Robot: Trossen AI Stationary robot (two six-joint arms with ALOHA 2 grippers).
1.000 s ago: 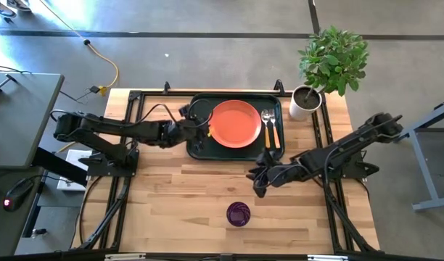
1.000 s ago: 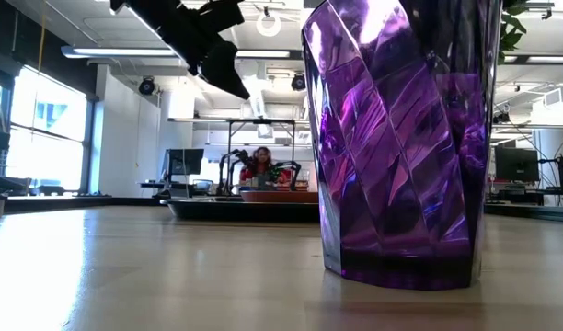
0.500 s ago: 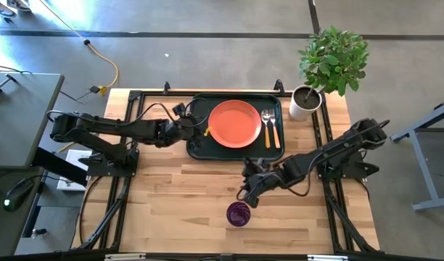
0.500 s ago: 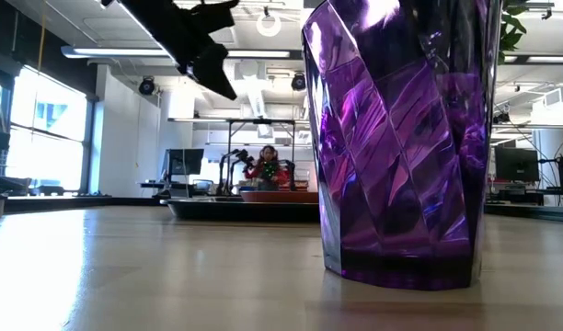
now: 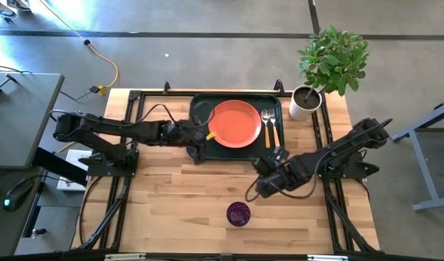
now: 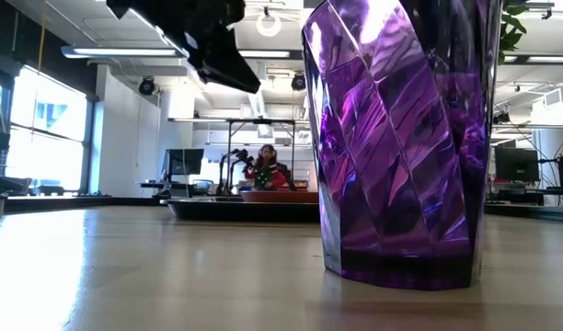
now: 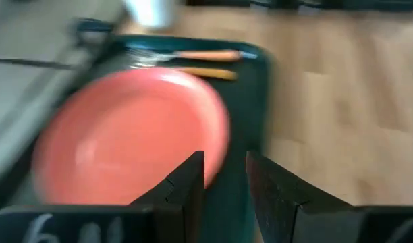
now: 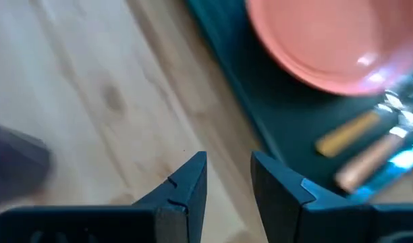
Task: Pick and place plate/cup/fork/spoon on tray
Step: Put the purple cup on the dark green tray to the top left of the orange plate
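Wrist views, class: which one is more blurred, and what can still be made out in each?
Left wrist view is more smeared, yet the plate, tray and two handles show. Right wrist view is softer only in part: plate, fork and spoon handles readable, cup a dim blur.

Bright, even daylight overhead; both wrist views motion-blurred; glare on the cup (image 6: 401, 138) facets.

The desk (image 5: 171, 196) is a light wooden slab. Directly on it, the tray (image 5: 198, 109) sits upper centre of the high view, the cup (image 5: 238, 214) stands lower centre, well apart from it, and a white plant pot (image 5: 303, 104) stands upper right, just beside the tray.
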